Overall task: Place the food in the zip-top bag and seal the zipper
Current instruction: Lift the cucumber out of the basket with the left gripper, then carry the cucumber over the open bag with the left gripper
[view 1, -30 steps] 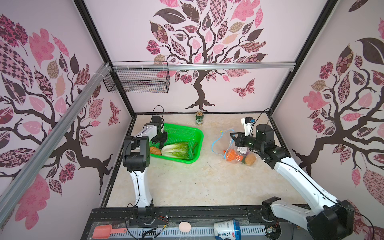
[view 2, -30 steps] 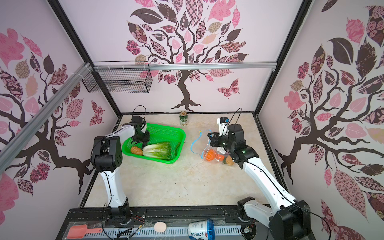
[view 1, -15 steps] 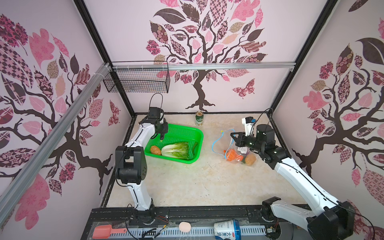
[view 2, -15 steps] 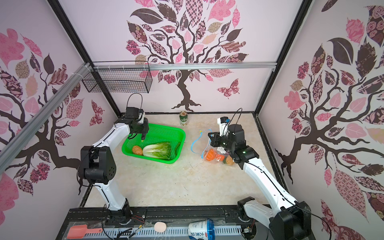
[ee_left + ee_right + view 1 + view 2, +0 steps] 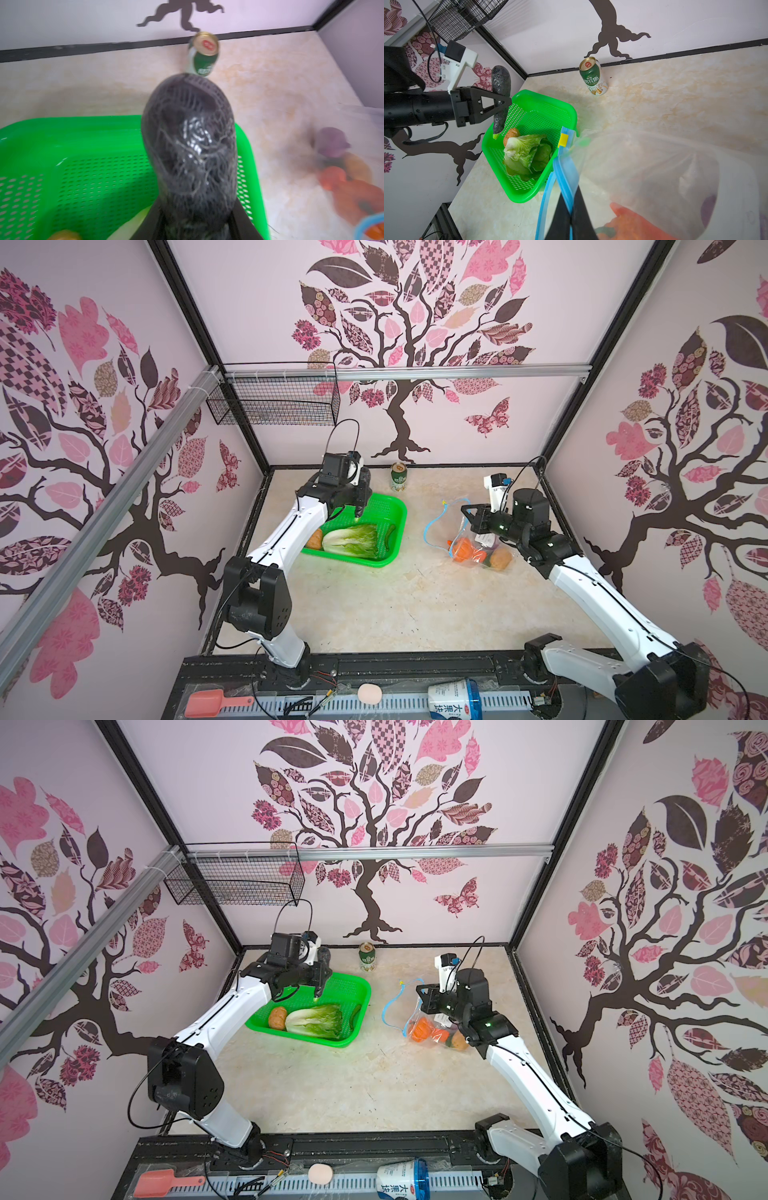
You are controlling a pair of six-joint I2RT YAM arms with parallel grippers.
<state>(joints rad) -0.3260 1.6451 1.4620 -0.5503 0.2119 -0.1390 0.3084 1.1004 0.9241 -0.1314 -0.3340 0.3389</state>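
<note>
Walls [image 5: 519, 315]: pink tree mural | tabletop [image 5: 395, 605]: beige marble, bears zip-top bag [image 5: 462, 540]

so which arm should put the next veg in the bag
Left. The left claw grips the dark cucumber above the green basket; the right claw is shut on the bag's zipper.

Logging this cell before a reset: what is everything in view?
basket: one, green, table's left
napa cabbage: one, white-green, in basket
tan vegetable: one, tan, in basket
cucumber: one, dark green, above basket
zip-top bag: one, clear, table's right
zipper: one, blue, bag mouth
carrots: unclear, orange, in bag
onion: one, purple, in bag
potato: one, tan, in bag
can: one, green, by back wall
wire basket: one, black, on wall
scoop: one, salmon, front rail
egg: one, pink, front rail
cup: one, white, front rail
left gripper: shut on cucumber
right gripper: shut on zipper
</note>
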